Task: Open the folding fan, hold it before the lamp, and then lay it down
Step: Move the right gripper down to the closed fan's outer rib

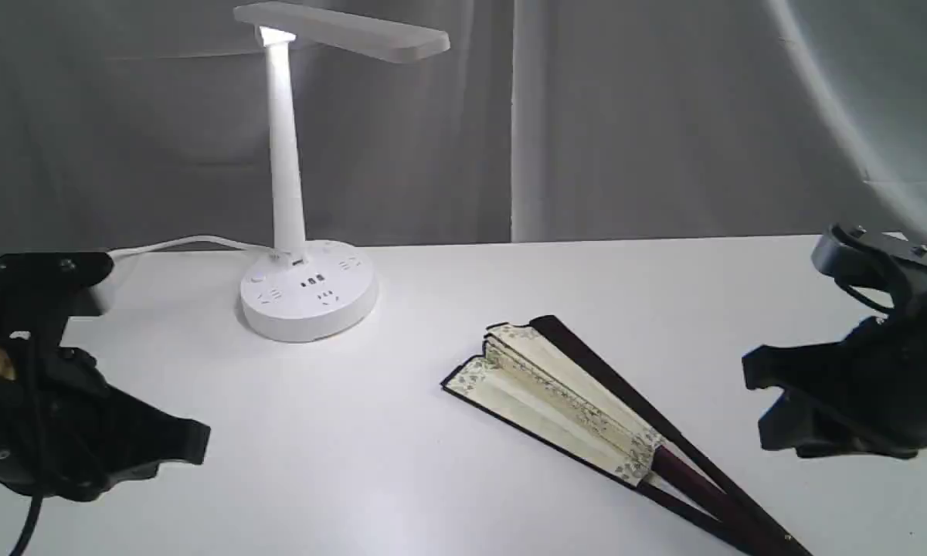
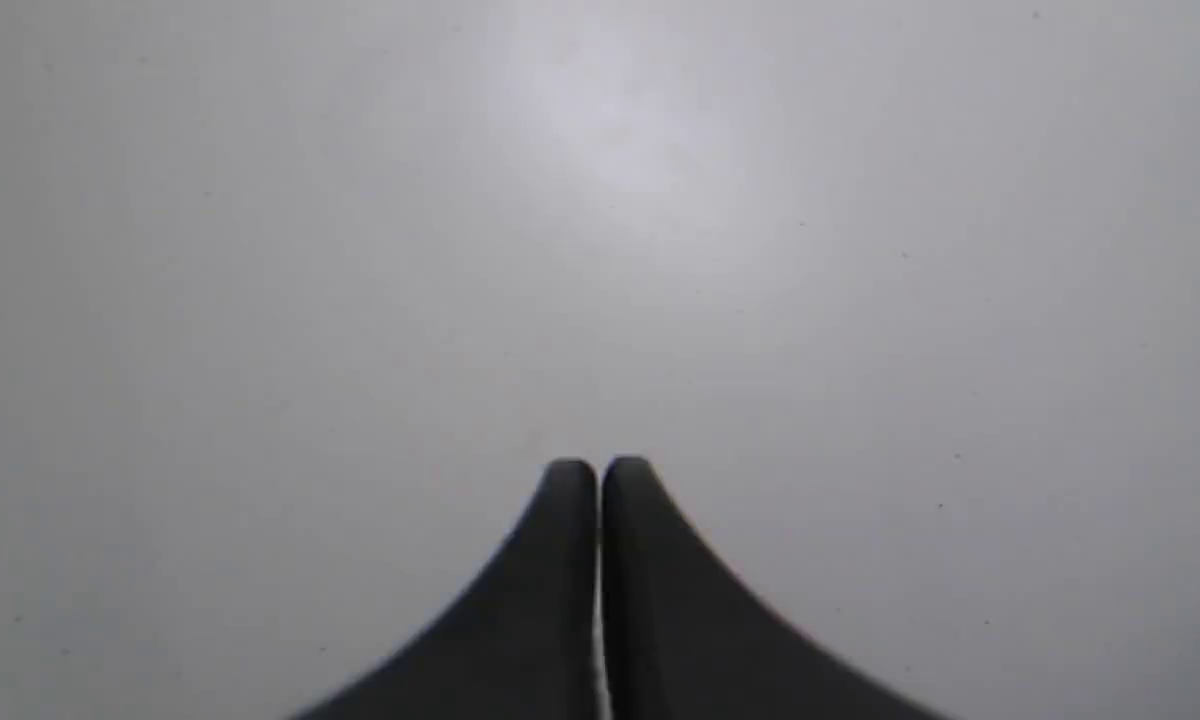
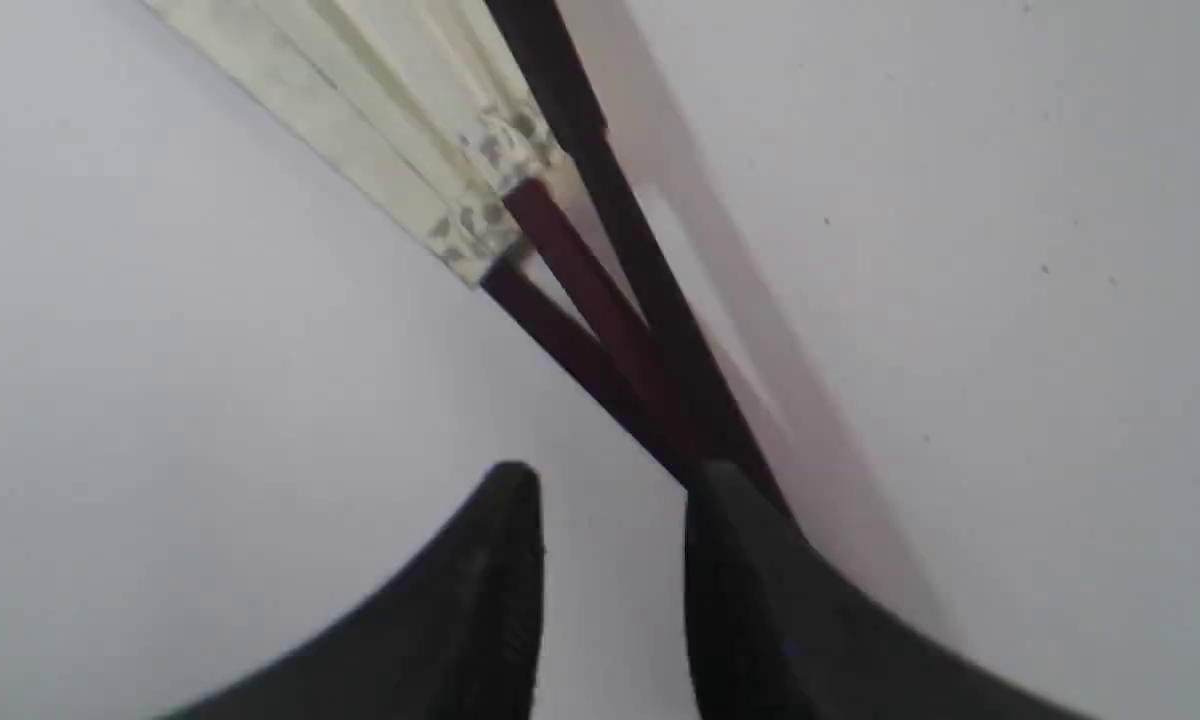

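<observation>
The folding fan point(image 1: 556, 390) lies on the white table point(image 1: 587, 278), right of centre, its cream pleats spread only a little between dark guards. Its maroon ribs point(image 3: 600, 310) run toward my right gripper point(image 3: 610, 480), and their narrow end disappears behind one of its fingers. That right gripper point(image 1: 757, 401) hovers to the fan's right, open, with nothing between its fingers. The white lamp point(image 1: 286, 177) stands at the back left, its bar head lit. My left gripper point(image 1: 193, 444) hovers at the front left, far from the fan. The left gripper point(image 2: 598, 465) is shut and empty over bare table.
The lamp's white cord point(image 1: 178, 245) trails left from the round base point(image 1: 309, 297) along the table's back edge. A grey curtain hangs behind the table. The fan's narrow end reaches toward the table's front right.
</observation>
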You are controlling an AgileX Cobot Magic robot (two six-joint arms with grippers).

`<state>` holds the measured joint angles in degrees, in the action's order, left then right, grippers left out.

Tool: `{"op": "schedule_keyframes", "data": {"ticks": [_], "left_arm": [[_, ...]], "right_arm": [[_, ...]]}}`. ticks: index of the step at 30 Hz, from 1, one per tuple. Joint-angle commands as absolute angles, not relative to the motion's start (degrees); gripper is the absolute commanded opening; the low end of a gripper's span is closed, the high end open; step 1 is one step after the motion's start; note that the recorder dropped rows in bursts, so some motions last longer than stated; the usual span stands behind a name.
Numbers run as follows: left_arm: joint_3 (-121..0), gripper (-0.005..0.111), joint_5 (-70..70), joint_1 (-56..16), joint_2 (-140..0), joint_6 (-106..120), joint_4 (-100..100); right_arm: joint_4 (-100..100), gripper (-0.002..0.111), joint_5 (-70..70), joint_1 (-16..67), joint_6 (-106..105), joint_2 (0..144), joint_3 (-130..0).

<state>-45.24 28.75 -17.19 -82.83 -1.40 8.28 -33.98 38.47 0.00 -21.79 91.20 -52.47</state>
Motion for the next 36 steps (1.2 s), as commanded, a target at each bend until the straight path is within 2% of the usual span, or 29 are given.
{"op": "schedule_keyframes", "data": {"ticks": [1,6,11,24,36], "left_arm": [[-45.6,0.000,26.8,-19.7,-84.6,-1.1,9.4],[-45.6,0.000,25.8,-21.9,-86.5,-1.0,12.1],[-45.7,0.000,26.3,-22.2,-86.9,2.5,14.8],[-55.3,0.000,39.3,-22.2,-92.3,2.6,8.8],[-55.6,0.000,35.2,-22.2,-93.5,0.0,10.0]], "right_arm": [[-36.4,0.029,41.2,0.0,-23.9,94.0,-57.0],[-40.8,0.044,44.9,0.0,-27.1,99.4,-63.3],[-44.1,0.044,46.0,-0.1,-27.1,104.3,-67.3],[-45.7,0.042,49.9,-0.2,-28.6,114.8,-74.6],[-49.4,0.042,49.8,-2.2,-30.6,122.3,-78.1]]}}
